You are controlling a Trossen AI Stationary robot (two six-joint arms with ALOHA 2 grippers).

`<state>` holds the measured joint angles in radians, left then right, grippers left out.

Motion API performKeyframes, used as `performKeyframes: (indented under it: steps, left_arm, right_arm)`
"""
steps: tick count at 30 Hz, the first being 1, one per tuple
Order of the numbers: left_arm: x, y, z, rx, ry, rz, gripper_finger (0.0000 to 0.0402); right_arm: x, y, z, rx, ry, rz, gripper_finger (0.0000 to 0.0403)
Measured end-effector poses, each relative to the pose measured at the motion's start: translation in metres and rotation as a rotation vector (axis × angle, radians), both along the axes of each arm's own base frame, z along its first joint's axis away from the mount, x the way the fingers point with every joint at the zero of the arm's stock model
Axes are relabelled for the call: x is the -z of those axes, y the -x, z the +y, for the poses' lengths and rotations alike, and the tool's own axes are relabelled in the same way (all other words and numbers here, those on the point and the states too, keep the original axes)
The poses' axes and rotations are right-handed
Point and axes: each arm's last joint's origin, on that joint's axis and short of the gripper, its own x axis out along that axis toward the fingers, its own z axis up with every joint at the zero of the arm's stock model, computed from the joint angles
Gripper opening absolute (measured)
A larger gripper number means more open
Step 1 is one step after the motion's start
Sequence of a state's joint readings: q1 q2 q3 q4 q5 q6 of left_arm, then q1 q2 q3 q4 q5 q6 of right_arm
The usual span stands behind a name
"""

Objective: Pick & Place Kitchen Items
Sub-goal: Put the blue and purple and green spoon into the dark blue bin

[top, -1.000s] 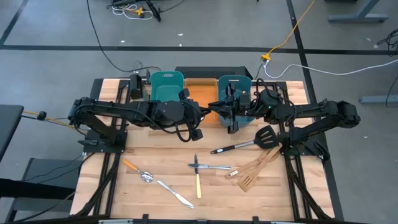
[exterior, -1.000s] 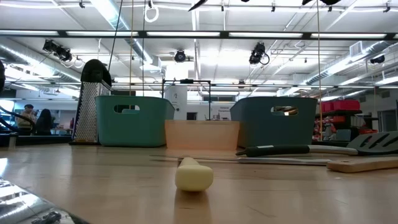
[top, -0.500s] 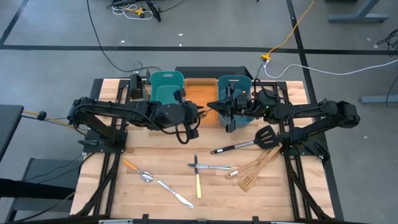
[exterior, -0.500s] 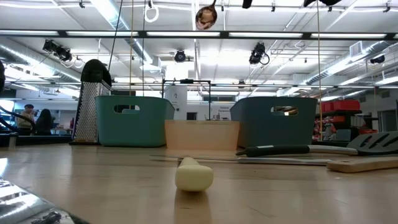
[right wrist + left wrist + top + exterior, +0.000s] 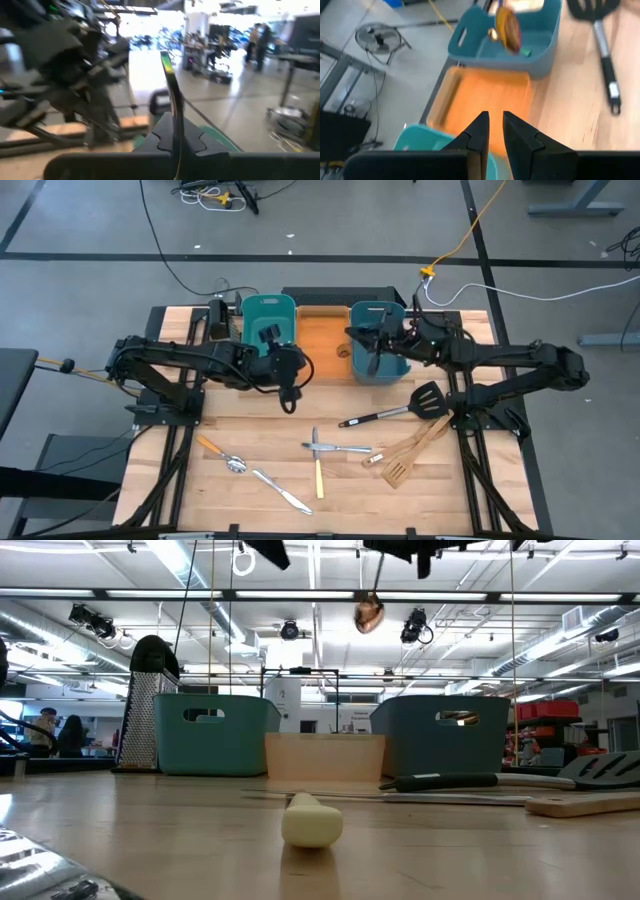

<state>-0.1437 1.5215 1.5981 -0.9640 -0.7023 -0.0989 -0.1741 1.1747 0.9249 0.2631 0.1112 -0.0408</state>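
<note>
A copper spoon [image 5: 368, 616] hangs high above the bins with my right gripper [image 5: 175, 131] shut on its handle. In the left wrist view its bowl [image 5: 507, 29] shows in front of the right teal bin [image 5: 520, 45]. My right gripper [image 5: 400, 546] reaches in level from the table's right. My left gripper [image 5: 495, 131] is to the left of the spoon, above the orange bin [image 5: 322, 330]. It tips downward, and its fingers stand a narrow gap apart with nothing between them. Other kitchen items lie flat on the table nearer the front. My right gripper pinches the spoon's thin handle [image 5: 173, 107] between its two fingers. The fingers come level from the table's right and lie across the handle. The spoon is lifted clear and nearly upright, its free end [image 5: 165, 56] sticking up past the fingers and its bowl hanging below.
Three bins stand at the far edge: left teal [image 5: 268, 315], orange, right teal [image 5: 385, 320]. On the table lie a black slotted spatula [image 5: 400, 408], two wooden spatulas [image 5: 410, 450], a fork and a cream-handled knife [image 5: 318, 470], and a spoon [image 5: 235, 463] and a knife [image 5: 280, 492].
My left gripper has drawn back toward the table's left edge, away from my right gripper, and tipped downward. The spoon has stayed with my right gripper. Its bowl has swung lower and toward the table's right.
</note>
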Motion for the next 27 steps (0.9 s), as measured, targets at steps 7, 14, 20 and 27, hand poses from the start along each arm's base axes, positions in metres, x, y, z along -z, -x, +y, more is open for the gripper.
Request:
performKeyframes:
  steps: [7, 14, 20, 27]
  left_arm:
    - [0.004, 0.005, 0.001, -0.028, 0.015, 0.048, 0.0059]
    - [0.006, 0.005, -0.001, 0.007, 0.061, 0.064, 0.0058]
    - [0.006, 0.005, -0.001, 0.011, 0.064, 0.065, 0.0058]
    - [0.006, 0.005, -0.001, 0.012, 0.062, 0.066, 0.0058]
  right_arm:
    - [0.007, 0.02, -0.027, 0.211, -0.092, 0.112, 0.0001]
    - [0.021, 0.031, -0.06, 0.341, -0.206, 0.195, 0.0001]
    - [0.036, 0.043, -0.089, 0.429, -0.328, 0.264, 0.0001]
    - [0.059, 0.045, -0.116, 0.448, -0.48, 0.322, 0.0001]
